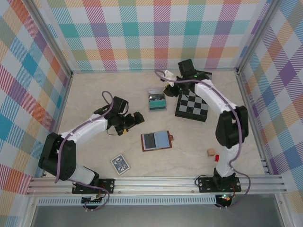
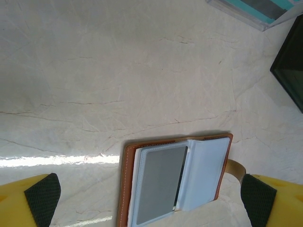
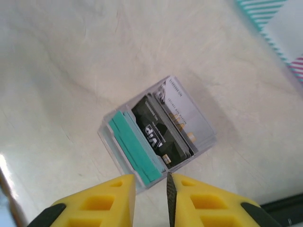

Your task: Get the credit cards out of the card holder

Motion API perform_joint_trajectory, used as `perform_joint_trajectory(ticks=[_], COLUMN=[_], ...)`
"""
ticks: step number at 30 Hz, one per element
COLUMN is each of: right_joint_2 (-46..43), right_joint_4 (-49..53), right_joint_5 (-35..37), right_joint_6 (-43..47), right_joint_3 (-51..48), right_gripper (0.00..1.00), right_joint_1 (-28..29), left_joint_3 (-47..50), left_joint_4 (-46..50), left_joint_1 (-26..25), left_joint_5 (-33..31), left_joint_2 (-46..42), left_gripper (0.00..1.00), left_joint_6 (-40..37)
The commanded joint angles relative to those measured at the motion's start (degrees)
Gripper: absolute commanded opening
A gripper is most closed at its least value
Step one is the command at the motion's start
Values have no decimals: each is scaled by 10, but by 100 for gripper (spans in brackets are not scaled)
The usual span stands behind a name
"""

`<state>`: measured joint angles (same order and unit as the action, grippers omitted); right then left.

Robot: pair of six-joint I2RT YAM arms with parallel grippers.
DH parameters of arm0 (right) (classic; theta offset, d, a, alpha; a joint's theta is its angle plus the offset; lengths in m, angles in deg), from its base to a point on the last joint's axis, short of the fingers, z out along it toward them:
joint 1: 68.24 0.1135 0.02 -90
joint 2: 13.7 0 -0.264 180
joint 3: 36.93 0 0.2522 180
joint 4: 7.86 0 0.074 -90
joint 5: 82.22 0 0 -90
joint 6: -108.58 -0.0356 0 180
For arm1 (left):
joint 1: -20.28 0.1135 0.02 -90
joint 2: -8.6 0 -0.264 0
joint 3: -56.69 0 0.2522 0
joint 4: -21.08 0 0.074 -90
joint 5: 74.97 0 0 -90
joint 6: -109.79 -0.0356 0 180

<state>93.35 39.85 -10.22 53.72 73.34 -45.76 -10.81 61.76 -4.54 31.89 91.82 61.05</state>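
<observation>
A pale marbled table [image 1: 94, 94] sits inside checked walls, with two white robot arms reaching in from the near edge.

The card holder [image 1: 156, 140] lies open and flat near the middle of the table, between the two arms. It is brown leather with blue-grey pockets, and its snap tab [image 1: 170, 137] sticks out on the right. In the left wrist view, the card holder [image 2: 203, 175] has a grey card [image 2: 158, 182] lying in its left-hand pocket.

The left gripper [image 1: 138, 118] hangs just left of the holder and a little beyond it. In its own camera the left gripper [image 2: 151, 201] is spread as wide as it goes, with nothing between its yellow fingers [image 2: 42, 198].

The right gripper [image 1: 166, 86] is further back, over the far edge of a small clear box [image 1: 157, 101], beside a checkerboard [image 1: 191, 106]. From its wrist, the right gripper [image 3: 152, 182] has its jaws a narrow way apart. A thin dark card [image 3: 170, 198] stands edge-on between them, against one finger, with a gap on its other side. I cannot tell whether it is held.

Just below, the box [image 3: 106, 130] holds teal cards [image 3: 132, 144], a black card [image 3: 158, 132] and a pale card [image 3: 184, 106], all standing on edge.

A blue playing-card deck [image 1: 120, 164] lies near the left arm's base.
</observation>
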Motion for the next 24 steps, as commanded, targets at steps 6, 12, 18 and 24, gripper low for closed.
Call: perform_joint_trajectory(ticks=[6, 12, 18, 24], right_joint_2=[-193, -247, -223, -188], right_joint_4=[-90, 9, 22, -76], right_joint_5=[-77, -50, -31, -87], right_joint_6=[-324, -435, -545, -625], right_joint_3=[-187, -249, -294, -348], right_gripper=[29, 34, 33, 40], right_joint_1=[5, 42, 103, 145], left_joint_3=[43, 87, 104, 118], left_joint_4=[5, -30, -53, -103], left_joint_1=[-22, -58, -90, -115], left_joint_5=[-3, 10, 0, -9], left_joint_2=[-49, -65, -70, -57], left_gripper=[99, 94, 86, 80], left_joint_6=[17, 57, 96, 144])
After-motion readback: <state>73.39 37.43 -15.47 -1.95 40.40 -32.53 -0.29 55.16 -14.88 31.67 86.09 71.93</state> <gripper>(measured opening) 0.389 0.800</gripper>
